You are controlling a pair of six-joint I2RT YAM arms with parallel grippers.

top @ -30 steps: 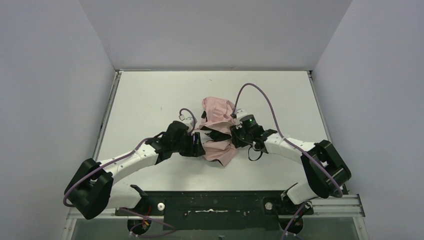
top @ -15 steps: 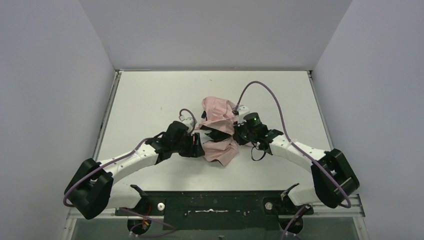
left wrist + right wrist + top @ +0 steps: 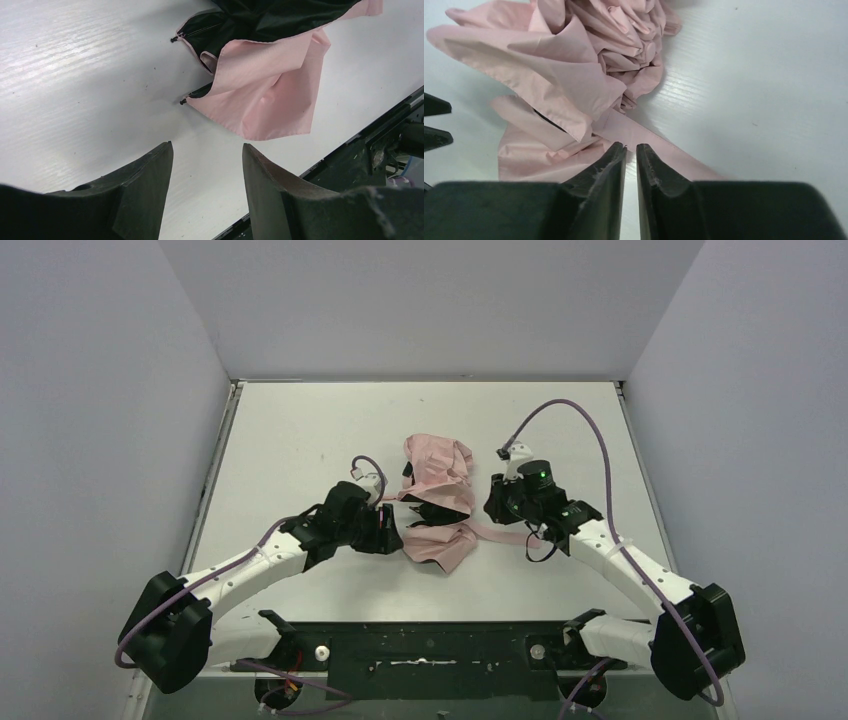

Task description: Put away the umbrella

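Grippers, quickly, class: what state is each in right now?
Left gripper: open, empty.
Right gripper: nearly closed above the flat pale pink fabric strap; grip cannot be told.

No legible text, labels, brands or numbers in any view. Umbrella (image 3: 440, 465) fabric plain pink outside, black inside, unprinted. Table (image 3: 300, 430) white, nothing readable on it.

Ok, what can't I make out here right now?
Handle and shaft of the umbrella: buried under its crumpled canopy, every view.
Whether the right fingers pinch the pink strap: right wrist view, they cover the contact.
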